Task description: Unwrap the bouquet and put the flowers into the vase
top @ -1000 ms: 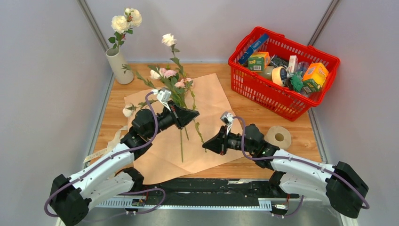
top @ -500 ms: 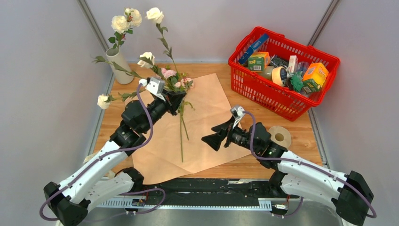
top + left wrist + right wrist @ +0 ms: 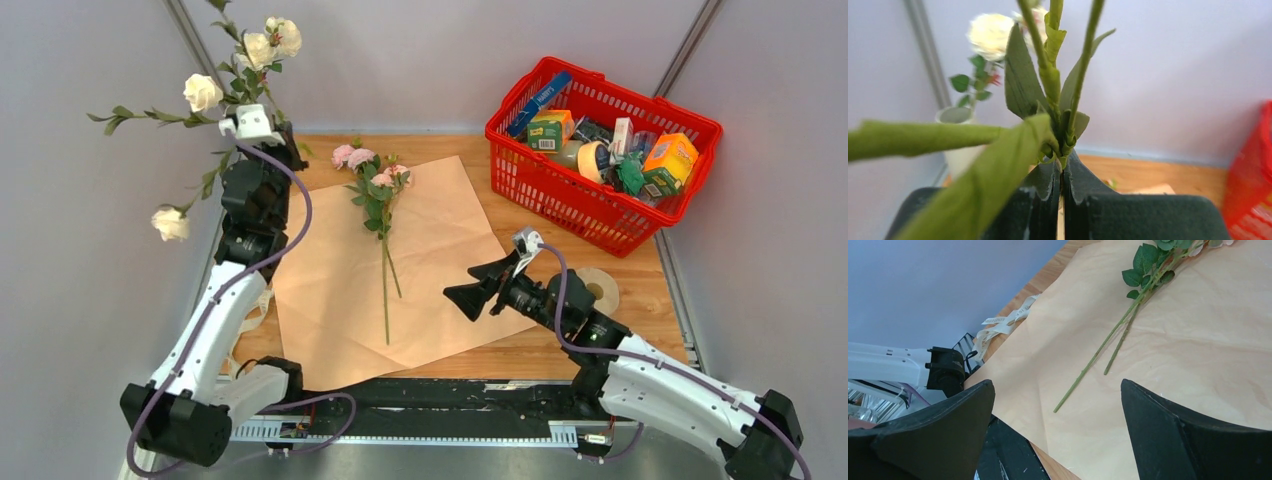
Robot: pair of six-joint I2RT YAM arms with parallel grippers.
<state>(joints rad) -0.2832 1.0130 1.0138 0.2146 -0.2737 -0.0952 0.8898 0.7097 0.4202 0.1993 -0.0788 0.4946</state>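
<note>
Clamping three cream roses (image 3: pixel 202 92) by their green stems, my left gripper (image 3: pixel 1062 186) is shut tight and raised at the far left, just beside the vase (image 3: pixel 954 117), which already holds pale blooms. Pink roses (image 3: pixel 365 160) lie on the spread peach-tan paper (image 3: pixel 450 230) mid-table, stems pointing near. My right gripper (image 3: pixel 1056 385) hovers over the paper's near right part, jaws wide and empty. Cream ribbon (image 3: pixel 1003 322) lies off the paper's near left edge. A red basket (image 3: pixel 570 200) sits far right.
</note>
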